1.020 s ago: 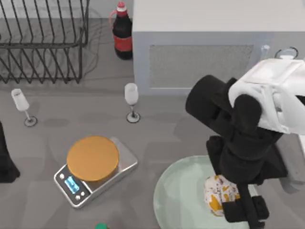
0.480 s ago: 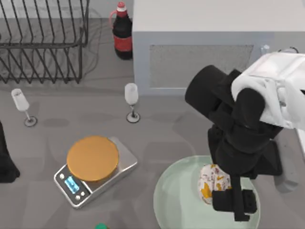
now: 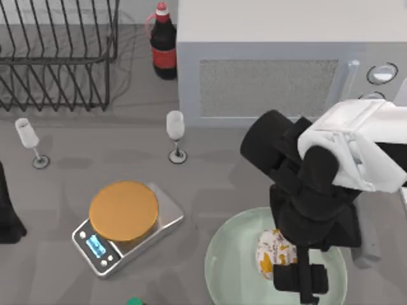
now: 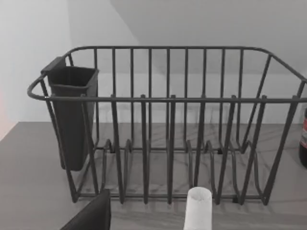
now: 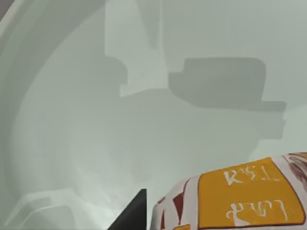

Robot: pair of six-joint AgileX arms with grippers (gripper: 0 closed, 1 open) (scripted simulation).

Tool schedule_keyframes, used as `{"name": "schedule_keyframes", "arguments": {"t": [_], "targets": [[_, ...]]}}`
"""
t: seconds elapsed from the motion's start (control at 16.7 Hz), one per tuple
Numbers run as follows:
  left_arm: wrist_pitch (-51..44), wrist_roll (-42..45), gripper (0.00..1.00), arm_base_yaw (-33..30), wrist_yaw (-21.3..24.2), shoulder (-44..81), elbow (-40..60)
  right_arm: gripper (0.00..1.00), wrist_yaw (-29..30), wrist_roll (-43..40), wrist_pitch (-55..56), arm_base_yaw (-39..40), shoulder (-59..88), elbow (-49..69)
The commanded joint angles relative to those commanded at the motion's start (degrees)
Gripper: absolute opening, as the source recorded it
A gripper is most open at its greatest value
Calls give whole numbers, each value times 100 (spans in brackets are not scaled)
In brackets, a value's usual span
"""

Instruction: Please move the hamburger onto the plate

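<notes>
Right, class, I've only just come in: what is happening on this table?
The right arm reaches down over the plate near the table's front right, its gripper beside the hamburger, which sits over the plate's middle. Whether the hamburger is gripped or already resting cannot be told. The left arm is parked at the left edge, its camera facing the dish rack.

Your right arm is reaching down at the table's lower right, its right gripper (image 3: 299,279) pointing downward.
</notes>
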Motion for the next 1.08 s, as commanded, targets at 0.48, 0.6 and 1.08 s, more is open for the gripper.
{"name": "schedule_keyframes", "arguments": {"t": [0.48,0.6,1.08], "targets": [[0,0,100,0,0,0,0,23,-2,4,79,8,41,-62],[0,0,100,0,0,0,0,38,-2,4,79,8,41,-62],[0,0,100,0,0,0,0,98,-2,4,79,8,41,-62]]}}
